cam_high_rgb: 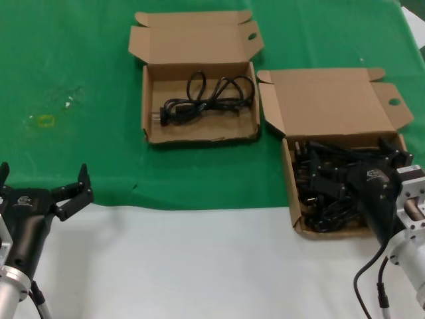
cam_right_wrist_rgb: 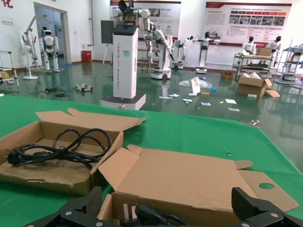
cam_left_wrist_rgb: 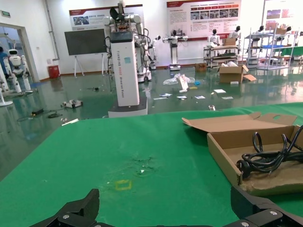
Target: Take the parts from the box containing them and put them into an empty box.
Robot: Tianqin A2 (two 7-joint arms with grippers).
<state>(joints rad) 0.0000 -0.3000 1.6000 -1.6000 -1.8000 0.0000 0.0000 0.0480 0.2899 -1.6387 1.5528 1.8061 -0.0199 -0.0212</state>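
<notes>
Pick step in hand: the right gripper [cam_high_rgb: 345,174] is set over the full box [cam_high_rgb: 295,199], jaws spread wide in its wrist view, nothing held. The cables [cam_high_rgb: 325,183] are piled directly beneath and just ahead of its fingertips, not yet gripped as far as can be judged. Next move calls for a short descent and closing on one bundle only. One cable [cam_high_rgb: 202,100] is already laid in the other box [cam_high_rgb: 199,136], to the left and farther back. The left gripper [cam_high_rgb: 70,193] is parked wide at the near left edge.
</notes>
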